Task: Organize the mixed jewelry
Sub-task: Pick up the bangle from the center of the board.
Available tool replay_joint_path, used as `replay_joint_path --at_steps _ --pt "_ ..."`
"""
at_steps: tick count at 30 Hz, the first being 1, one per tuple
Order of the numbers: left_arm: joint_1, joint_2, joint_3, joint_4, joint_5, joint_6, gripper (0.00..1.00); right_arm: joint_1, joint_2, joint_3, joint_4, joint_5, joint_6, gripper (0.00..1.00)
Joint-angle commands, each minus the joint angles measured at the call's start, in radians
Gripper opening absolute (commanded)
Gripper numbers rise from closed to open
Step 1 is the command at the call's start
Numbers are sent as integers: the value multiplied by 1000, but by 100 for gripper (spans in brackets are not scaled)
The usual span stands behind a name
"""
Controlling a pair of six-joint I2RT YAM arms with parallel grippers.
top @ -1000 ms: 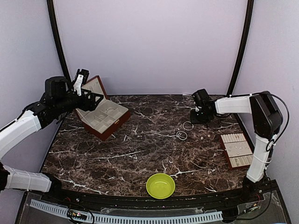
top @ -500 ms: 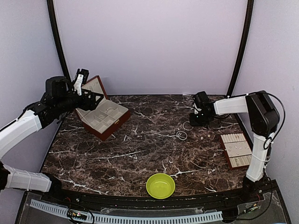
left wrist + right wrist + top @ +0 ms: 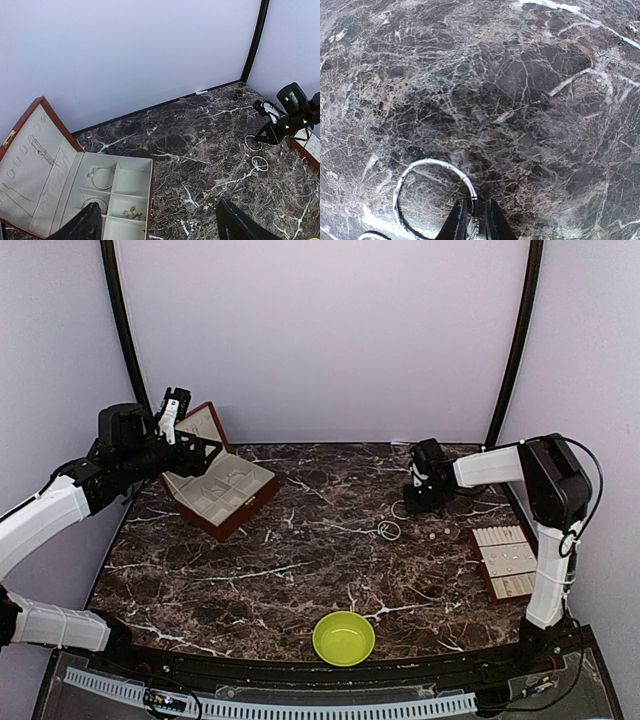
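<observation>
Right gripper (image 3: 473, 220) closing around hoop (image 3: 427, 161); second hoop (image 3: 389, 530) at seven o'clock, tray (image 3: 508, 562) at four. Left gripper (image 3: 159, 207) spread beside box (image 3: 116, 182). Marbled table (image 3: 250, 570), lilac walls (image 3: 320, 340).

Both arms wear smooth white shells over their links, joined by chunky black joint housings. The left arm (image 3: 45, 515) shows two white segments and a rounded black block near its wrist, with a small black-and-white module (image 3: 175, 405) mounted there. The left gripper (image 3: 159, 204) is black, and its fingers (image 3: 82, 227) are broad, flat and matte black. The right arm (image 3: 548, 570) has a bulky black elbow housing, from which a thin black cable (image 3: 602, 485) loops out beside the white link. The right gripper (image 3: 474, 205) is black, with small green lights (image 3: 287, 98) dotted on its body and a white patch. Its fingers (image 3: 456, 222) are slim and dark with brownish faces.
</observation>
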Motion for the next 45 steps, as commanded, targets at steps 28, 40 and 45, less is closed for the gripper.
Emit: replay_joint_path --at_steps 28,40,45 --pt "1 -19 -15 30 3 -14 81 13 65 55 47 67 -23 3" --pt "1 -32 -25 38 -30 -2 82 12 -32 -32 179 60 11 0" --pt "1 -22 -26 39 -31 -1 82 11 -90 -61 209 55 2 0"
